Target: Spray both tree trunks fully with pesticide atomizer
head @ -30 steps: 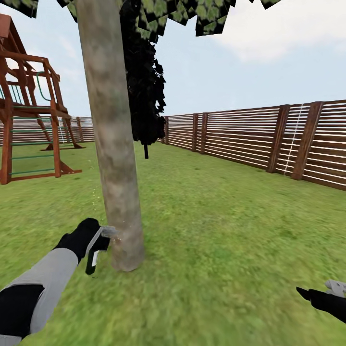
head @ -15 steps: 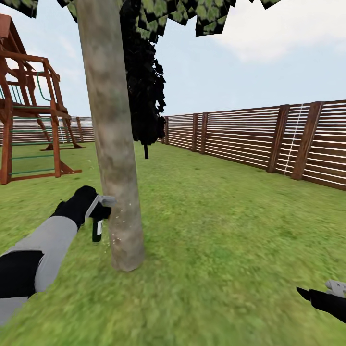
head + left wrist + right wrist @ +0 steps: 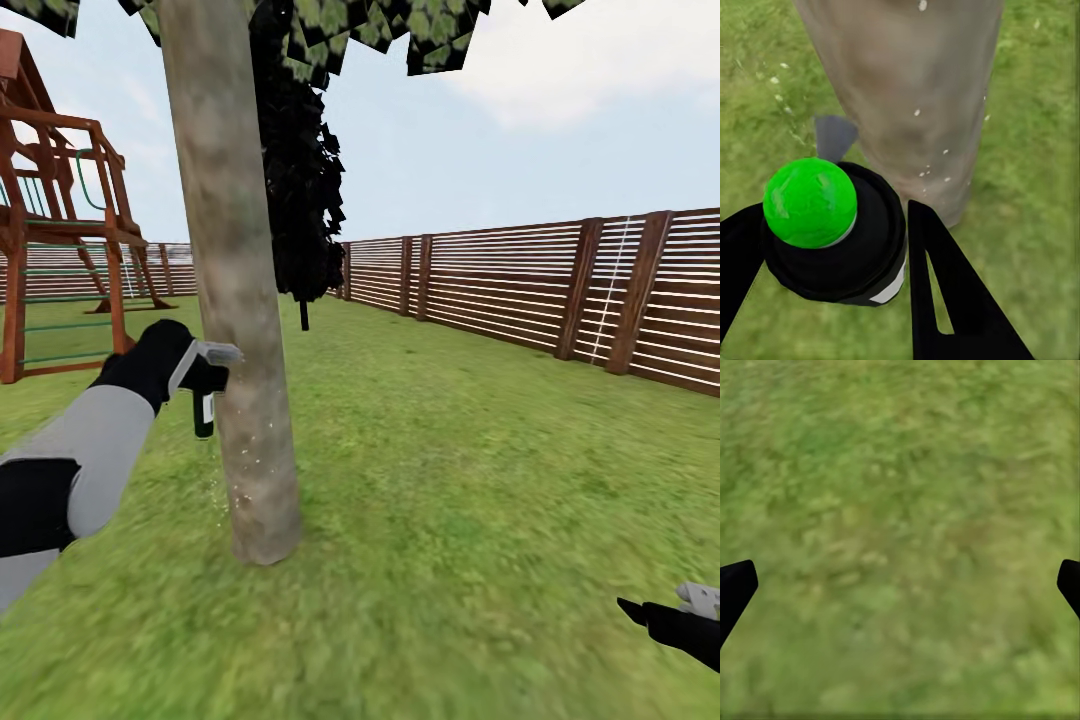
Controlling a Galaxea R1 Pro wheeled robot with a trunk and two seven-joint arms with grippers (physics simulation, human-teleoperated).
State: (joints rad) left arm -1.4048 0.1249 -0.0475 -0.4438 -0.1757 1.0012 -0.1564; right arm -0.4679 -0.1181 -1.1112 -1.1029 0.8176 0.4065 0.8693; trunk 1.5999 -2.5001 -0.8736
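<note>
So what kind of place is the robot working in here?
Most likely a fenced back garden or yard: a green lawn, a brown slatted wooden fence along its edge, a wooden play frame, and a thick tree trunk close in front.

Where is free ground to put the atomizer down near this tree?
Open lawn lies between the tree trunk and the fence. Grass is also bare under the right gripper. It is tight where the left gripper holds the atomizer close to the trunk.

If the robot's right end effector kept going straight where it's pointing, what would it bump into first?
Most likely the green grass lawn: the right end effector, open and empty, faces bare turf in its wrist view, though how far off is unclear.
</note>
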